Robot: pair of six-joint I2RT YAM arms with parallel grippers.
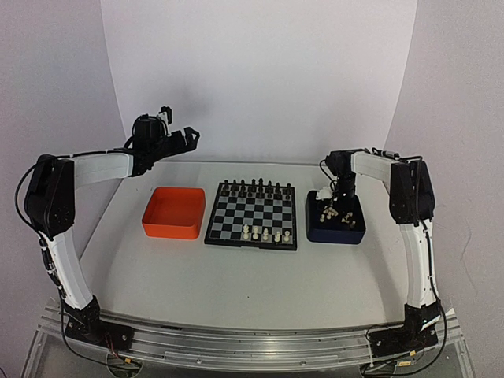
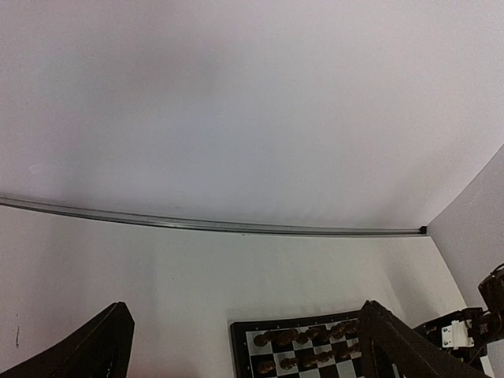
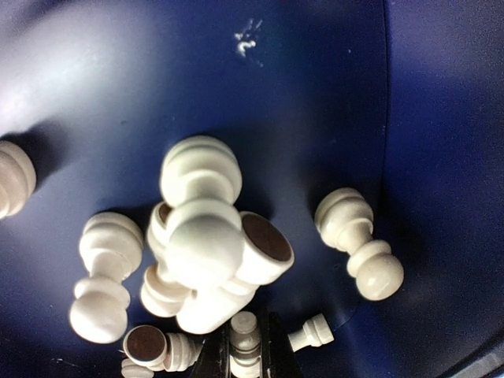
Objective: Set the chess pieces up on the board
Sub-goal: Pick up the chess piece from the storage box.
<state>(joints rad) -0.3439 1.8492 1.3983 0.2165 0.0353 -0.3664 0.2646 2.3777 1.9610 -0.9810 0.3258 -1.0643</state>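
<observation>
The board [image 1: 250,246] lies mid-table with a few cream-white chess pieces [image 1: 264,233] on its near rows and black pieces [image 1: 256,189] along the far rows. My right gripper [image 1: 329,206] reaches down into the dark blue tray [image 1: 335,234]. In the right wrist view it [image 3: 246,346] is shut on a small white chess piece [image 3: 246,331], just below a pile of loose white pieces [image 3: 201,244]. My left gripper [image 1: 185,138] is open and empty, raised high behind the orange tray. Its wrist view shows the board's far corner [image 2: 239,346] between the spread fingers [image 2: 402,346].
An empty orange tray [image 1: 173,213] sits left of the board. More white pieces lie scattered on the blue tray floor [image 3: 331,118]. White walls close in behind and on both sides.
</observation>
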